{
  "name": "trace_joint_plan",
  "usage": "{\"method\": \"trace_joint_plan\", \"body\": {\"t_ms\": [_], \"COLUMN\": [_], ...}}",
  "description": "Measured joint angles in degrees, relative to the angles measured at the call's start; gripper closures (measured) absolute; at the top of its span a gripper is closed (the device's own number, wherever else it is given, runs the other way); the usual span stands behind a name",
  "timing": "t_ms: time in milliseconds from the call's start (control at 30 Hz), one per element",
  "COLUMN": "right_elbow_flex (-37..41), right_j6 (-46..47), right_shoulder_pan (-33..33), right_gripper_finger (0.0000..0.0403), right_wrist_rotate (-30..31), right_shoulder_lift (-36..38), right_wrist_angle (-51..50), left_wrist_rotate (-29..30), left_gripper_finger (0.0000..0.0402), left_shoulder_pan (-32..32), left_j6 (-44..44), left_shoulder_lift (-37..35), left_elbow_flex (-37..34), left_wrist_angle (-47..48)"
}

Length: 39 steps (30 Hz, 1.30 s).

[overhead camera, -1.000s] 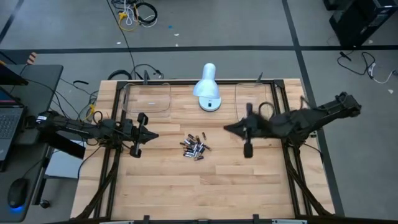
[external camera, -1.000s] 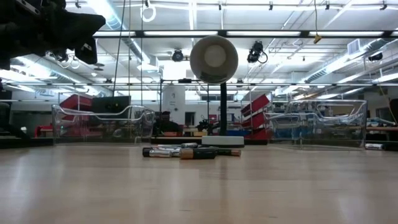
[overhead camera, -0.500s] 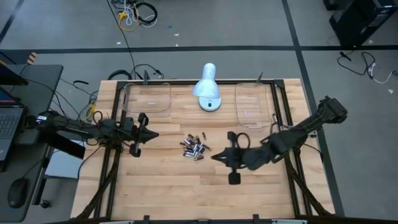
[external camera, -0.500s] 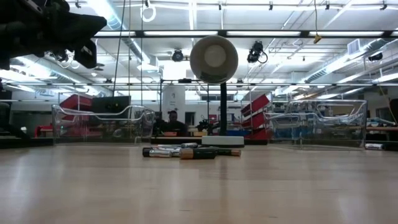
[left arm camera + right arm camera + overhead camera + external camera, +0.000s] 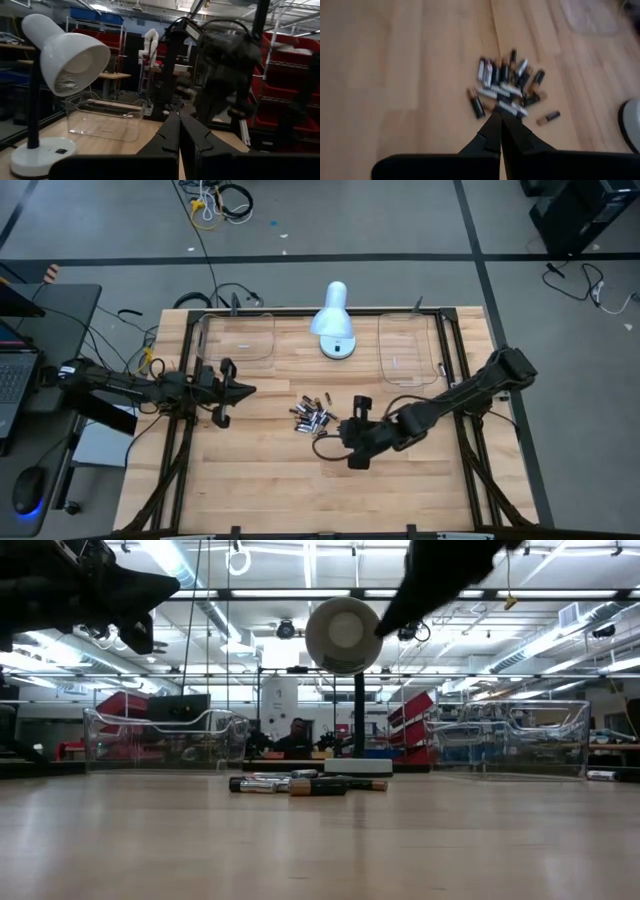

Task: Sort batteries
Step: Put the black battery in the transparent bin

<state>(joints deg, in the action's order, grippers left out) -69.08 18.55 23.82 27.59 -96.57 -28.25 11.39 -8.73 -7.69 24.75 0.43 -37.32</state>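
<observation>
The batteries (image 5: 312, 417), several small silvery and dark cylinders, lie in a loose heap at the middle of the wooden table (image 5: 260, 480); they also show in the low view (image 5: 305, 784) and the right wrist view (image 5: 507, 92). My right gripper (image 5: 344, 429) hangs shut in the air just near and right of the heap, slanting down toward it (image 5: 497, 116). My left gripper (image 5: 250, 390) is shut and held level above the table's left part, well left of the heap (image 5: 176, 119). Neither gripper holds anything.
A white desk lamp (image 5: 333, 330) stands at the far middle, behind the heap. Two clear plastic trays sit at the far left (image 5: 238, 337) and the far right (image 5: 408, 345). Bare wood lies on the near side. A person (image 5: 295, 735) shows far off in the room.
My right gripper has swung from beside the far right tray toward the table's near edge and left, come down and tipped its fingers downward at the battery heap, staying shut. My left gripper has rolled a little in place. The batteries have not moved.
</observation>
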Motion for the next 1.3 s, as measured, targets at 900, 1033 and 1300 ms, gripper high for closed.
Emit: {"method": "trace_joint_plan", "body": {"t_ms": [900,1033,1300], "right_elbow_flex": [0.0,0.7,2.9], "right_j6": [2.5,2.6,5.7], "right_shoulder_pan": [-8.3,-8.7,-8.7], "right_gripper_finger": [0.0297,0.0285,0.0267], "right_wrist_rotate": [-3.9,-3.9,-3.6], "right_shoulder_lift": [-13.1,-13.1,-13.0], "right_wrist_angle": [-0.8,2.3,5.7], "left_wrist_rotate": [1.0,1.0,1.0], "left_gripper_finger": [0.04,0.04,0.04], "left_shoulder_pan": [0.0,0.0,0.0], "left_j6": [1.0,1.0,1.0], "left_shoulder_lift": [0.0,0.0,0.0], "left_elbow_flex": [0.0,0.0,0.0], "left_wrist_angle": [0.2,1.4,2.4]}}
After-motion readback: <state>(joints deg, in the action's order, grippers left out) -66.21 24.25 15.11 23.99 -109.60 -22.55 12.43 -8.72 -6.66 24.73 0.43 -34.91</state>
